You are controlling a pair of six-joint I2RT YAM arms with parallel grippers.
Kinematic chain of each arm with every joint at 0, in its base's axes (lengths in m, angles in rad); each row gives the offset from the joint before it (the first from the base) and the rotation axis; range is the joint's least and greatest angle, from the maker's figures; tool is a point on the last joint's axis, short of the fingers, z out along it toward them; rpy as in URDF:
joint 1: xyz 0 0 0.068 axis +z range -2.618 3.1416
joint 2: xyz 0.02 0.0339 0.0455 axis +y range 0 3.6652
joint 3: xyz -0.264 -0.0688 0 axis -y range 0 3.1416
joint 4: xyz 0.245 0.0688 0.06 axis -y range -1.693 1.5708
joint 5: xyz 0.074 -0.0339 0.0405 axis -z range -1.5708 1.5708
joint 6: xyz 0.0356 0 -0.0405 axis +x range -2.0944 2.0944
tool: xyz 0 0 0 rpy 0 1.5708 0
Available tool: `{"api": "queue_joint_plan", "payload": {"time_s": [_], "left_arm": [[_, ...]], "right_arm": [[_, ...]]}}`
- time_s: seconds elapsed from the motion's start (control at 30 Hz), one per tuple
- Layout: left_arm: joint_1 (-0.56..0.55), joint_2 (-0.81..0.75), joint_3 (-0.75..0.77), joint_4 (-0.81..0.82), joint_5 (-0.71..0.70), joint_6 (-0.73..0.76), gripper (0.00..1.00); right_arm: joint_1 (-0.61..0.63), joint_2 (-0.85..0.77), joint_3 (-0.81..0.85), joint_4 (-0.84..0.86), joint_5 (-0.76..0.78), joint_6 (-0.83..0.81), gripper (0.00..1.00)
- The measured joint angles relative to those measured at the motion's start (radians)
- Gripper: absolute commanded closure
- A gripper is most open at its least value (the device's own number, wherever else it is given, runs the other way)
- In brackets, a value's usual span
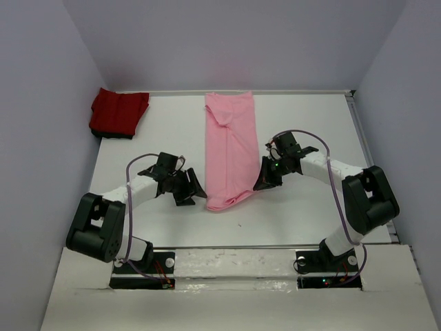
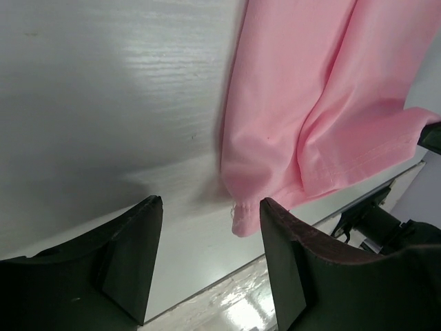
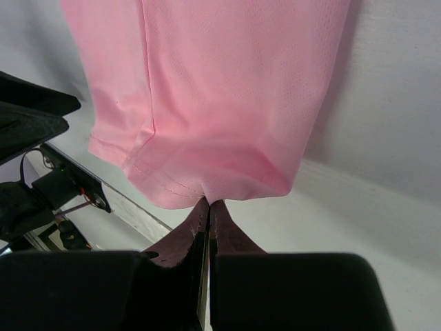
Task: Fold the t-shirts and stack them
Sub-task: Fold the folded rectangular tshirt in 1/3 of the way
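Pink t-shirt (image 1: 231, 145) may unfold if the closed right gripper (image 3: 209, 203) drags its hem; left gripper (image 2: 210, 205) stands spread, empty.

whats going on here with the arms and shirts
Two robot arms are folding shirts on a table. The pink shirt lies in the middle, folded into a long strip. The left pincer is open and empty beside its near left corner. The right pincer is shut at the near hem; whether it pinches cloth is unclear. The red shirt sits folded in the far left corner.
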Motion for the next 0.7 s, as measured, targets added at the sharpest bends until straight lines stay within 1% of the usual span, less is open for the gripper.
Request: {"api": "queue_joint_plan", "payload": {"time_s": [0.17, 0.3, 0.33, 0.43, 0.5, 0.7], "left_arm": [[-0.053, 0.0, -0.022, 0.019, 0.018, -0.028, 0.33], [-0.083, 0.0, -0.029, 0.049, 0.034, -0.056, 0.44], [-0.09, 0.0, -0.032, 0.058, 0.038, -0.065, 0.52], [-0.1, 0.0, -0.034, 0.071, 0.042, -0.075, 0.62], [-0.101, 0.0, -0.036, 0.08, 0.043, -0.08, 0.63], [-0.108, 0.0, -0.038, 0.097, 0.053, -0.09, 0.63]], "right_arm": [[0.0, 0.001, 0.0, 0.0, 0.0, 0.0, 1.0], [0.0, 0.001, 0.0, 0.0, 0.0, 0.0, 1.0], [0.0, 0.001, 0.0, 0.0, 0.0, 0.0, 1.0], [0.0, 0.001, 0.0, 0.001, 0.0, 0.0, 1.0], [0.0, 0.001, 0.0, 0.001, 0.0, 0.0, 1.0], [0.0, 0.002, 0.0, 0.001, 0.0, 0.0, 1.0]]}}
